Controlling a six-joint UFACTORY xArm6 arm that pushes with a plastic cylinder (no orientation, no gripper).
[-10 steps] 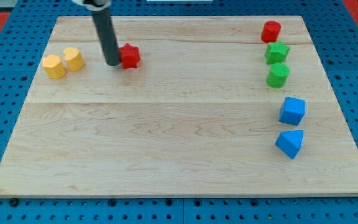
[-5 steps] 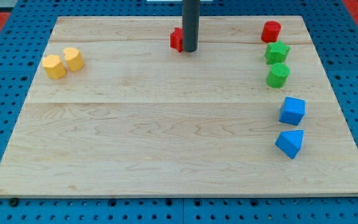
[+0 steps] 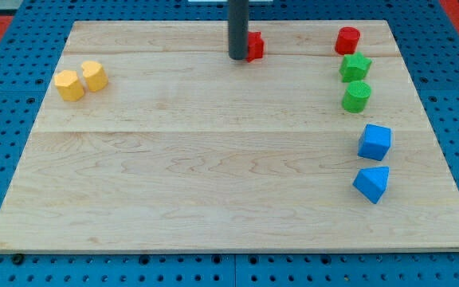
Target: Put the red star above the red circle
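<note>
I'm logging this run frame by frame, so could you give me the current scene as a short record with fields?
tip: my tip sits against the red star's left side
red star: near the view's top, left of centre-right, partly hidden by the rod
red circle: top right, well apart from the star
green blocks: green star and another green block just below the circle
blue blocks: blue cube, blue wedge-like block, right side
yellow blocks: two side by side at left
board: wooden board

Pale wood-grain table [image 3: 213, 175]; red star [image 3: 254, 46] and red circle [image 3: 347, 40]; two green, two blue, two yellow blocks.
</note>
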